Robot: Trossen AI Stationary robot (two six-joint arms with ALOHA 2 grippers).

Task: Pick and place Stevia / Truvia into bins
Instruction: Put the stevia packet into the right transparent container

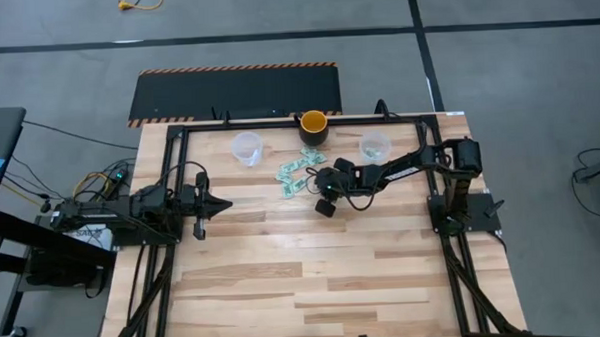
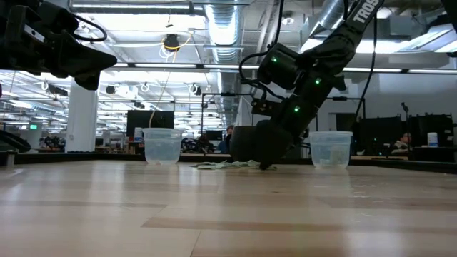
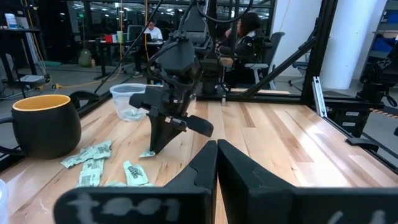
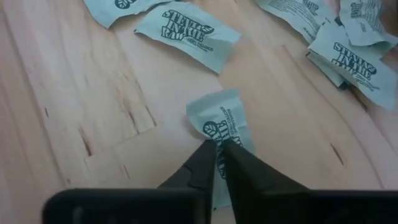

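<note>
Several light green Stevia sachets (image 1: 293, 175) lie flat on the wooden table between two clear bins (image 1: 246, 147) (image 1: 375, 146). My right gripper (image 4: 219, 150) has come down at the right edge of the pile and is shut on one sachet (image 4: 222, 118); the left wrist view shows it too (image 3: 154, 148). The other sachets (image 4: 186, 31) (image 4: 351, 62) lie loose beyond it. My left gripper (image 3: 216, 157) waits shut and level at the table's left (image 1: 219, 203), holding nothing. My right gripper pinches one sachet about its middle between its two fingertips. The fingers slant down from the table's right side. The sachet is bent up a little at the pinch, and its far end (image 4: 214, 102) rests on the table.
A yellow cup with a dark outside (image 1: 314, 125) stands at the far edge between the bins, just behind the pile. A black frame (image 1: 278, 117) runs along the table's far side and both sides. Bare wood stretches toward the near edge (image 1: 314, 288).
</note>
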